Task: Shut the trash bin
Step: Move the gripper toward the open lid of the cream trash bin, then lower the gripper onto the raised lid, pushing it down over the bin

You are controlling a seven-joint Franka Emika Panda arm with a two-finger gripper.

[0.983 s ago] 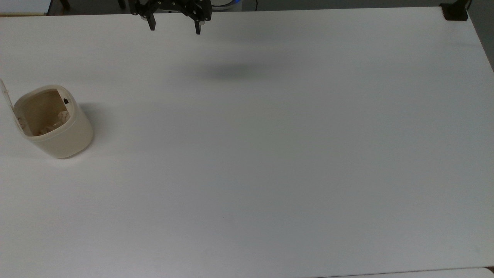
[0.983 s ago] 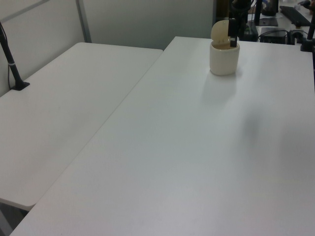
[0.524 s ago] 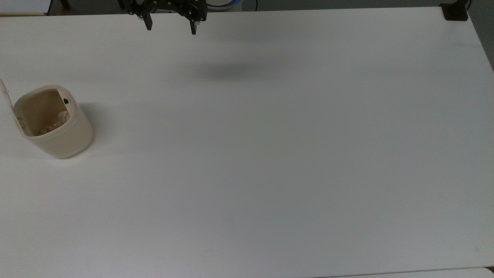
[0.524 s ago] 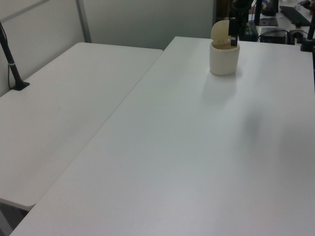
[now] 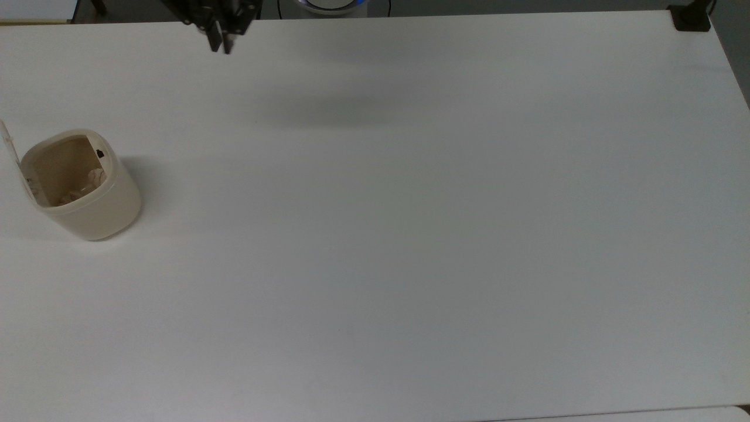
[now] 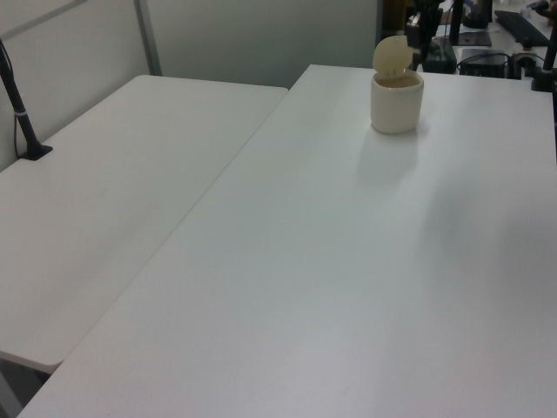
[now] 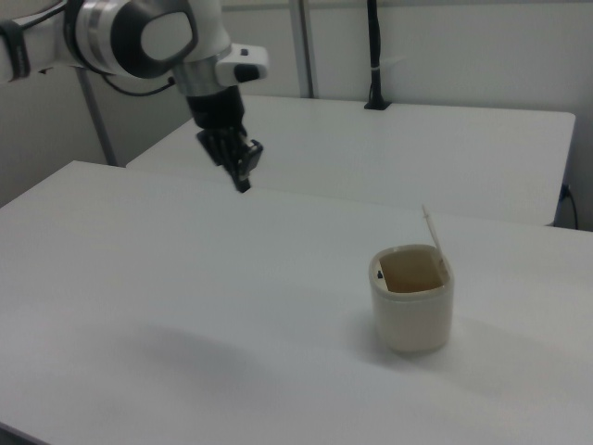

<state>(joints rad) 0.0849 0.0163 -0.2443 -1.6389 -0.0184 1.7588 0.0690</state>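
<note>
Trash bin (image 5: 88, 193) lid (image 7: 432, 234) stands upright, open; gripper (image 5: 221, 42), fingers nearly together, empty, hovers well apart, likely to push it down.

The top view looks straight down on the table (image 5: 410, 234); left and right views look across it from opposite ends, sharing its surface.
</note>
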